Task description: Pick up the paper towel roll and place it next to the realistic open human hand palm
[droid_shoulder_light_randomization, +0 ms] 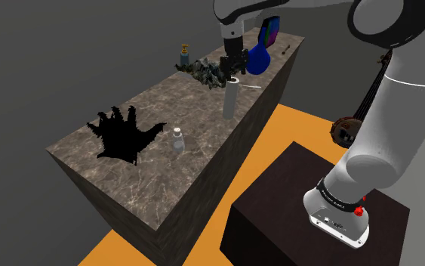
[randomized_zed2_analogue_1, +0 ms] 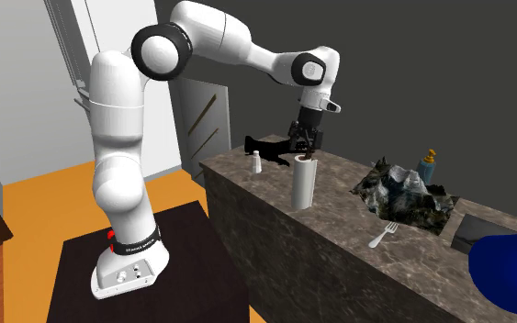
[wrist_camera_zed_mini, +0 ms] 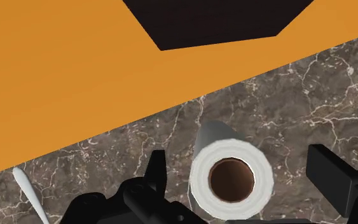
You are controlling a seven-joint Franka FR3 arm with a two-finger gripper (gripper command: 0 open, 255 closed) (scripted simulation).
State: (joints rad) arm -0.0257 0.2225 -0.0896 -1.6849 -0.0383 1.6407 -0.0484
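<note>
In the shoulder view the paper towel roll (droid_shoulder_light_randomization: 231, 100) stands upright near the front edge of the marble counter (droid_shoulder_light_randomization: 150, 185), upper middle of the frame. It is well apart from the black open hand (droid_shoulder_light_randomization: 124, 136) lying at centre left. A small white bottle (droid_shoulder_light_randomization: 177, 140) stands between them, nearer the hand. The black gripper (droid_shoulder_light_randomization: 233, 73) hangs just above the roll's top. In the wrist view its fingers (wrist_camera_zed_mini: 153, 172) stand wide apart on either side of the roll's end with its brown core, and neither touches it. Towards the shoulder view's upper middle sit a rocky grey-green lump (droid_shoulder_light_randomization: 207, 71), a blue vase (droid_shoulder_light_randomization: 257, 60) and a small blue bottle (droid_shoulder_light_randomization: 184, 53). In the second exterior view a fork (randomized_zed2_analogue_1: 384, 236) lies right of centre.
</note>
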